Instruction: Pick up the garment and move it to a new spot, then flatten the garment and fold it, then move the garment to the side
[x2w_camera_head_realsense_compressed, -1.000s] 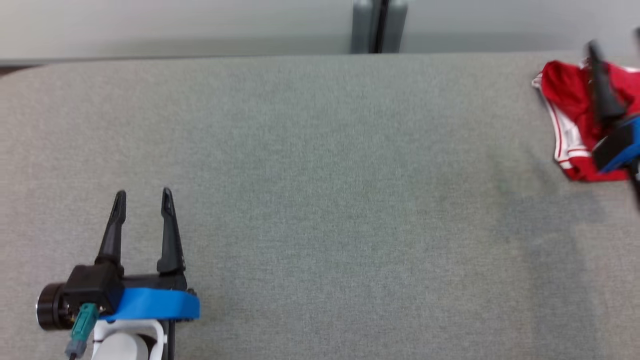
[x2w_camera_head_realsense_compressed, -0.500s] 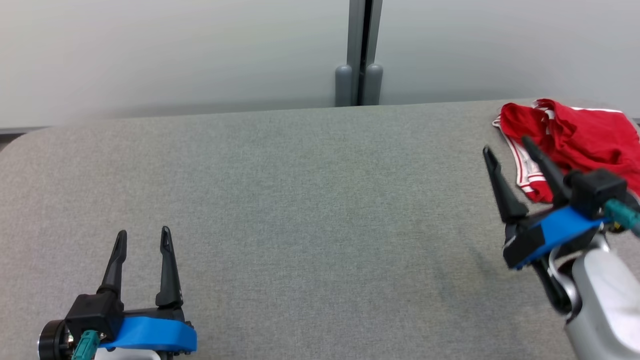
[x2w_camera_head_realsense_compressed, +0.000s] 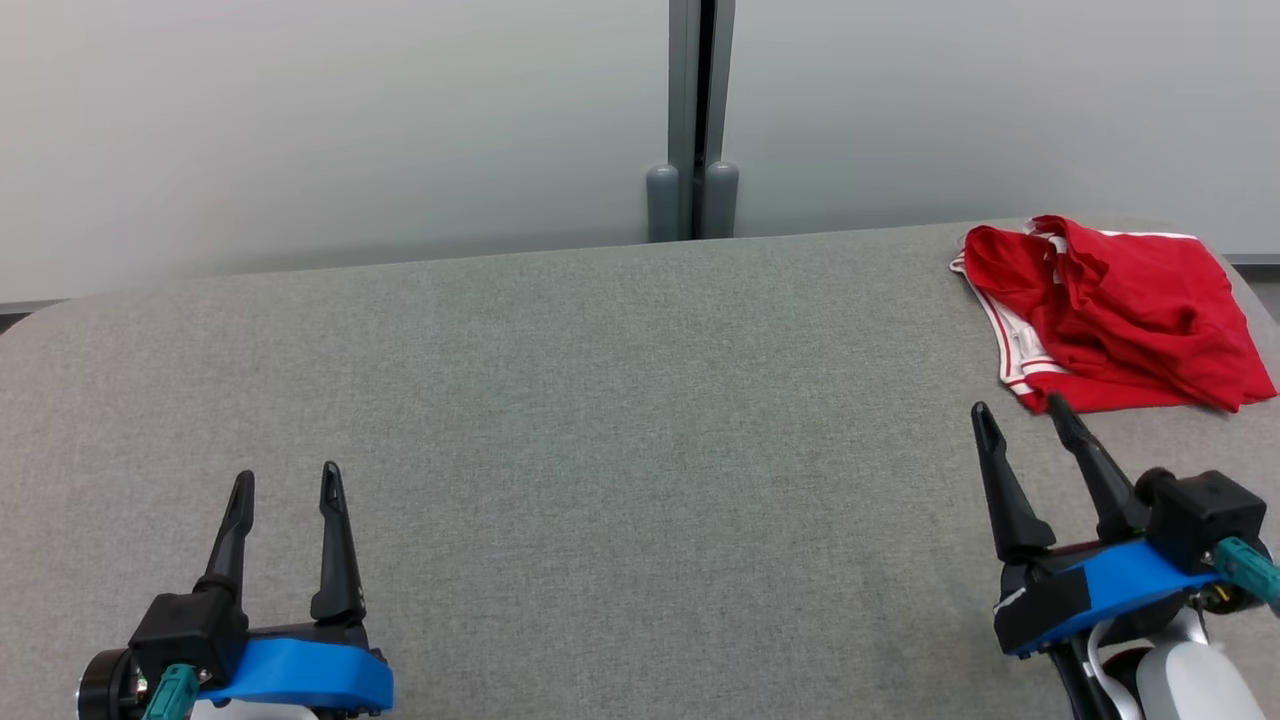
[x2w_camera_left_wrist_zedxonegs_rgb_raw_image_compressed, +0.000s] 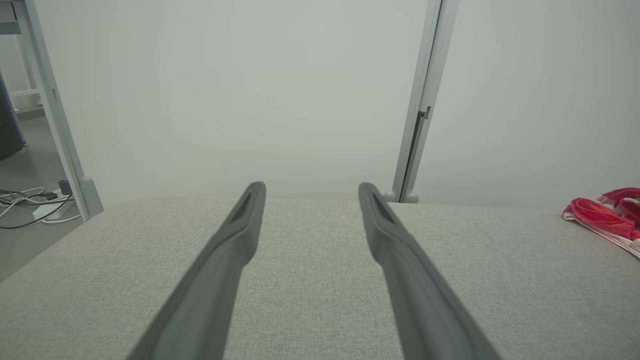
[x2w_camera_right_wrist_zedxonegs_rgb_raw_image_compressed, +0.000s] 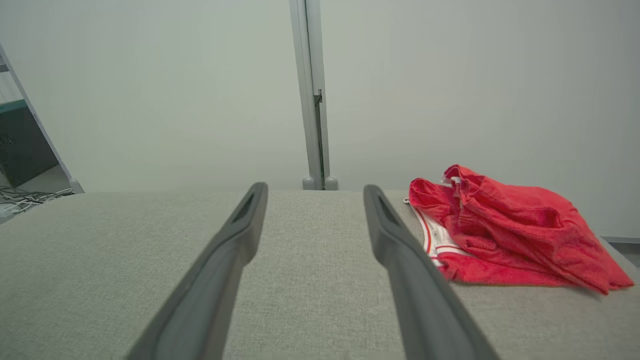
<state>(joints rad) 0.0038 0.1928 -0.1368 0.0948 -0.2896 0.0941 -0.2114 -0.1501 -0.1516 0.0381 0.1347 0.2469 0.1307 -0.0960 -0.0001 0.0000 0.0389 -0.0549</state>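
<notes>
The garment is red with white-striped trim and lies folded, a bit rumpled, at the far right corner of the grey table. It also shows in the right wrist view as the garment and at the right edge of the left wrist view as the garment. My right gripper stands open at the lower right, its tips just short of the garment's near edge, holding nothing. My left gripper is open at the lower left, far from the cloth. Between the left fingers and the right fingers lies bare table.
A pale wall with a vertical grey post stands behind the table. Cables lie on the floor beyond the table's left end. The table's rounded far corners drop off at left and right.
The head camera has tilted up, shifting the whole picture down. My right gripper drew back from over the garment toward the near left; the garment lies free. The left gripper kept still.
</notes>
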